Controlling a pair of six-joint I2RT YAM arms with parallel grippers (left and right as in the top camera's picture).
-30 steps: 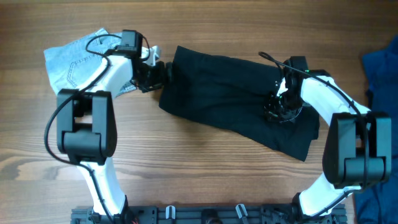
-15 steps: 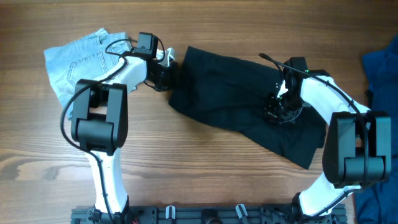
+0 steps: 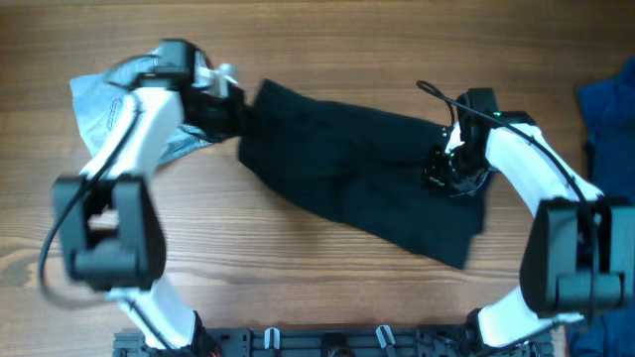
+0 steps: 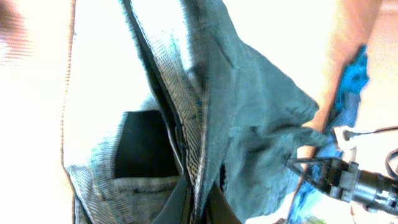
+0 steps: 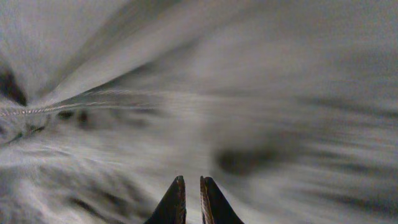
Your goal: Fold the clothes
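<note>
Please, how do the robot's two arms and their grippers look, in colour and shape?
Both the left arm and the right arm have white rounded shells with black blocky joints. A thin black cable loops by the right wrist. The left gripper and right gripper are black; the right one's fingers are dark and tapered.

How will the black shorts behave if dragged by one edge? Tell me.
Probably floppy: the black shorts wrinkle toward the left gripper pinching their edge. Likely light, thin cloth partly lifted off the table. They should slide, not roll.
</note>
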